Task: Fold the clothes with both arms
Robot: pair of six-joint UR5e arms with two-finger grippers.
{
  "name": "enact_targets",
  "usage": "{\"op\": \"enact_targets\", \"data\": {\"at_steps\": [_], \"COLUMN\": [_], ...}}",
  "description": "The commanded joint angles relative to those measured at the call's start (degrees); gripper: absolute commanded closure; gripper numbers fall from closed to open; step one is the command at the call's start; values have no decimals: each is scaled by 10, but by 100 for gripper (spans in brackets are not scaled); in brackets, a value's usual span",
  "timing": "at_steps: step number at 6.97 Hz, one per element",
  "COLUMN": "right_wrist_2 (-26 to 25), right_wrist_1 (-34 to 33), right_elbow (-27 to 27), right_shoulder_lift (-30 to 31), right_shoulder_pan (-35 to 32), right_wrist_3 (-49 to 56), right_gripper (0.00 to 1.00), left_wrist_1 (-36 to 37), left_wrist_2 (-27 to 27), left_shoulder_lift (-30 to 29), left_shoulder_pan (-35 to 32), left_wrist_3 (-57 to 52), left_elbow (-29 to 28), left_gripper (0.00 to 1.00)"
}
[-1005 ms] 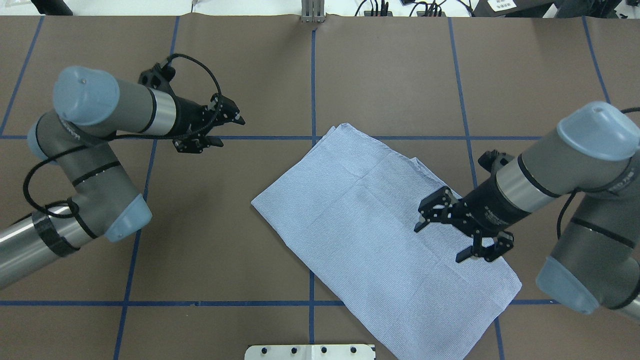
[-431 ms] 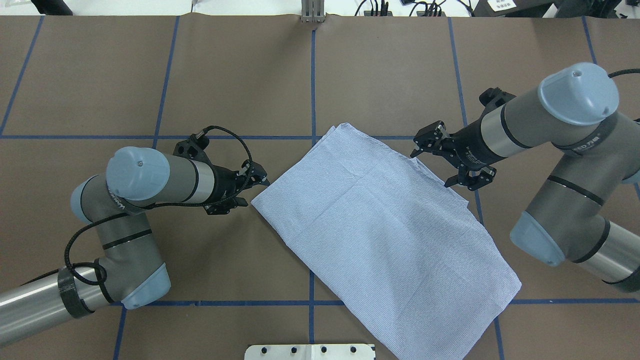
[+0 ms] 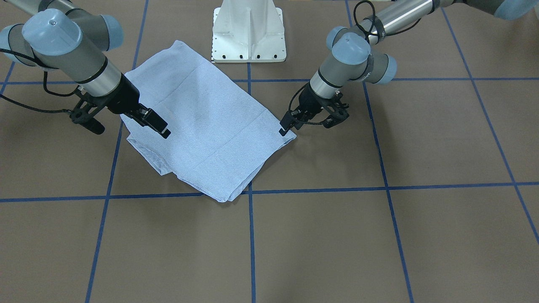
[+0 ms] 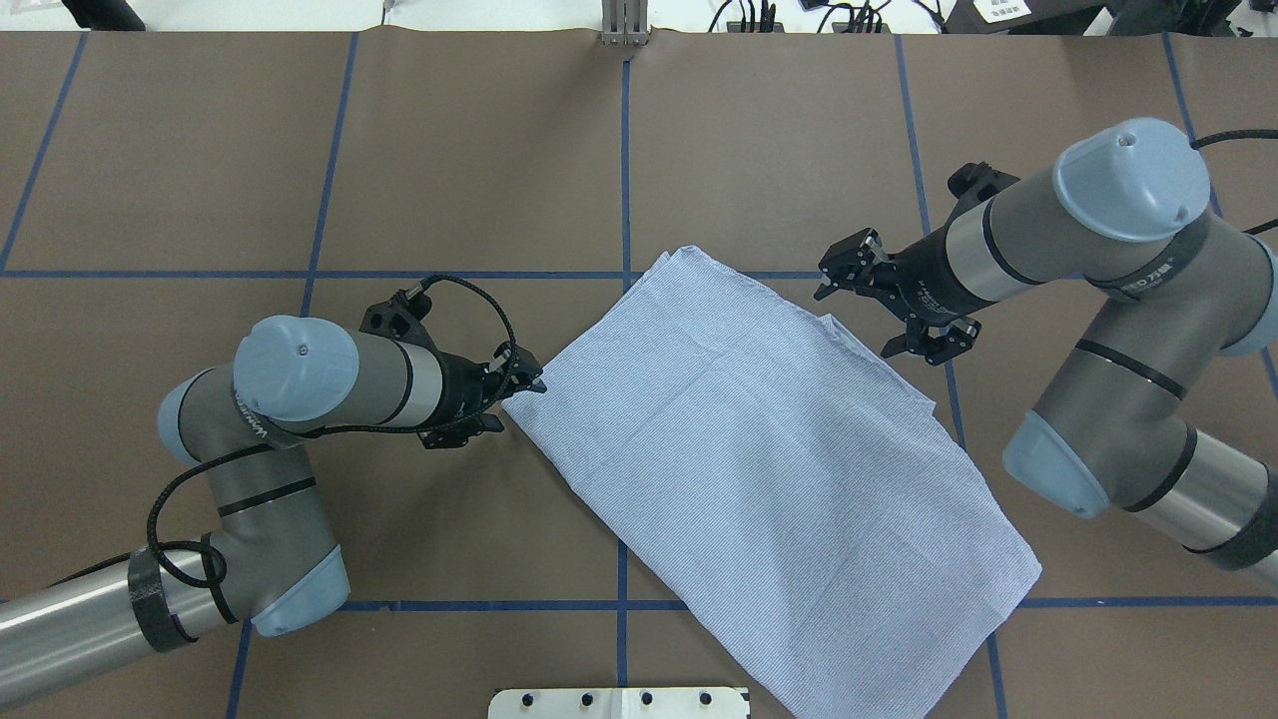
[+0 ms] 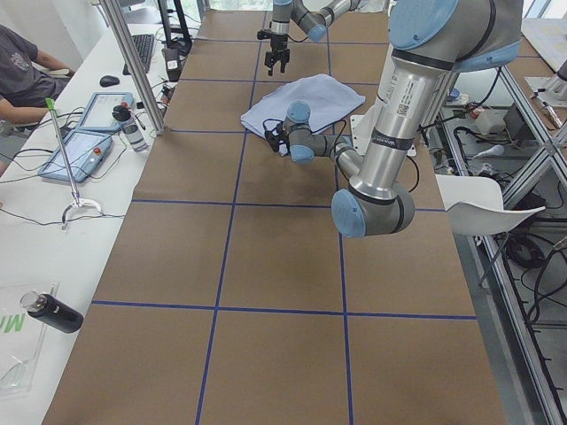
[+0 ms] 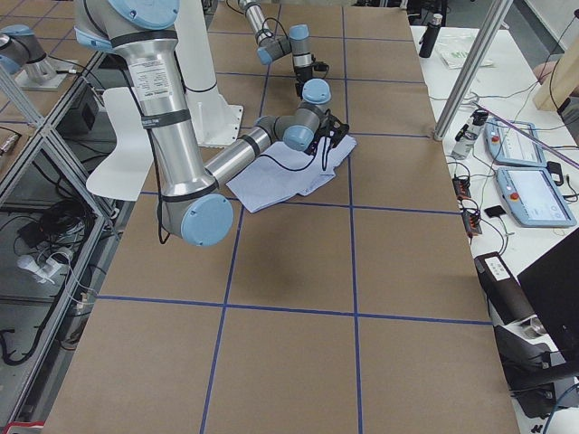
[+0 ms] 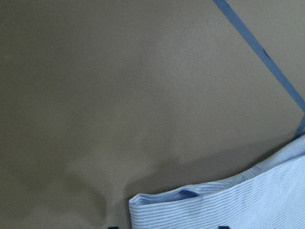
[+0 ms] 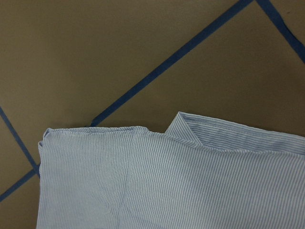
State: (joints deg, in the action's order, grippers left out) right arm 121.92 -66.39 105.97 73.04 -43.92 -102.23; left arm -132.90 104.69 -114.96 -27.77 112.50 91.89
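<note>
The light blue striped shirt [image 4: 759, 469] lies folded into a rectangle, set diagonally on the brown table; it also shows in the front view [image 3: 202, 122]. My left gripper [image 4: 519, 405] is open and low at the shirt's left corner, its fingers either side of it. The left wrist view shows that folded corner [image 7: 228, 205] at the bottom edge. My right gripper [image 4: 857, 320] is open and empty over the shirt's far right edge. The right wrist view looks down on that edge and a folded flap [image 8: 167, 181]. In the front view the left gripper [image 3: 309, 123] is on the right and the right gripper [image 3: 126, 126] on the left.
The white pedestal base [image 3: 248, 29] stands behind the shirt's near end. Blue tape lines [image 4: 624, 170] grid the table. A side bench with tablets [image 5: 89, 142] and bottles runs along the table's far edge, and a seated person [image 5: 22, 71] is there.
My left arm swung in from the far left down to the shirt's left corner. My right arm moved from over the shirt's near right part to its far right edge. Both grippers stayed open.
</note>
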Motion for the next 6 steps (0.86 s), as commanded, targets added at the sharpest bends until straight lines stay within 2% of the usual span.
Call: {"op": "enact_targets", "data": {"at_steps": [1, 4, 6], "right_wrist_2": [0, 0, 0], "right_wrist_1": [0, -1, -1], "right_elbow": [-1, -2, -7], "right_shoulder_lift": [-1, -1, -2], "right_shoulder_pan": [0, 0, 2], "right_wrist_3": [0, 0, 0], "right_gripper": [0, 0, 0], "left_wrist_1": [0, 0, 0], "left_wrist_2": [0, 0, 0], "left_shoulder_lift": [-1, -11, -11], "left_shoulder_pan": [1, 2, 2], "left_wrist_3": [-1, -4, -5], "left_elbow": [-1, -19, -21], "left_gripper": [30, 30, 36]}}
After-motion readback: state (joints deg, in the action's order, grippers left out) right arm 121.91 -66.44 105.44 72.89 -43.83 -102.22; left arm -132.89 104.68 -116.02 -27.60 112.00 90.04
